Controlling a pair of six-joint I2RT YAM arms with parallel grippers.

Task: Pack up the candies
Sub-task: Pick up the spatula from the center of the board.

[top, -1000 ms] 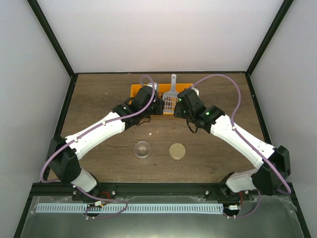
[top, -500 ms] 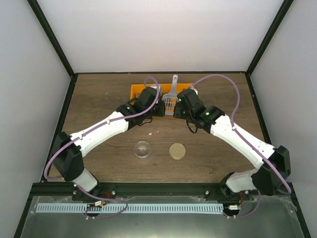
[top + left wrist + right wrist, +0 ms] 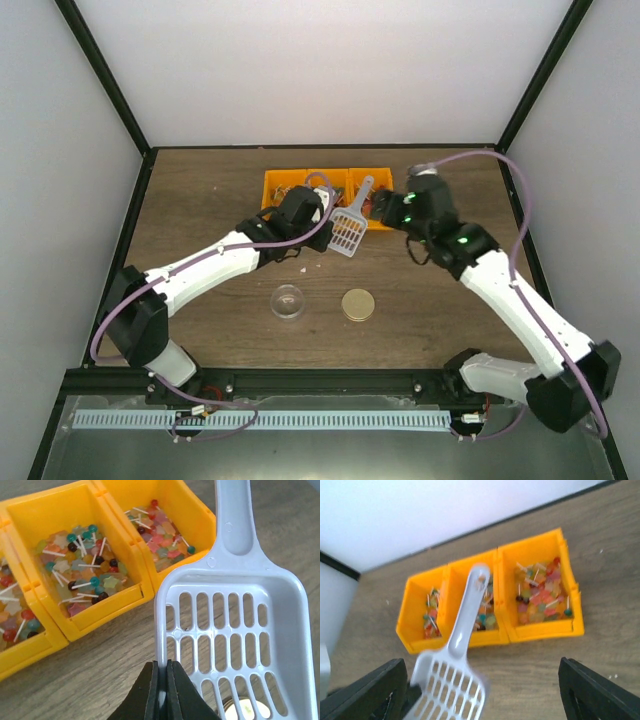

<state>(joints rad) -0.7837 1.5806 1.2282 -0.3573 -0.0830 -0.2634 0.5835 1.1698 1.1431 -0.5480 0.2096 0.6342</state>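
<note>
The candies, small and mixed in colour, many on white sticks, fill three joined orange bins at the back of the table. A pale slotted scoop hangs just in front of the bins. It holds no candy. My left gripper is shut on the scoop's left side rim. In the top view the left gripper sits at the scoop's left. My right gripper stands open and apart from the scoop's handle. In the right wrist view the right gripper spans wide over the scoop, with the candies beyond.
A clear round container and a round gold lid lie side by side on the table nearer the arm bases. A small pale speck lies between them and the scoop. Black frame posts and white walls enclose the table.
My right gripper has opened, let go of the scoop and drawn back to the right. My left gripper has shut on the scoop's rim and now holds it alone, shifted slightly nearer.
</note>
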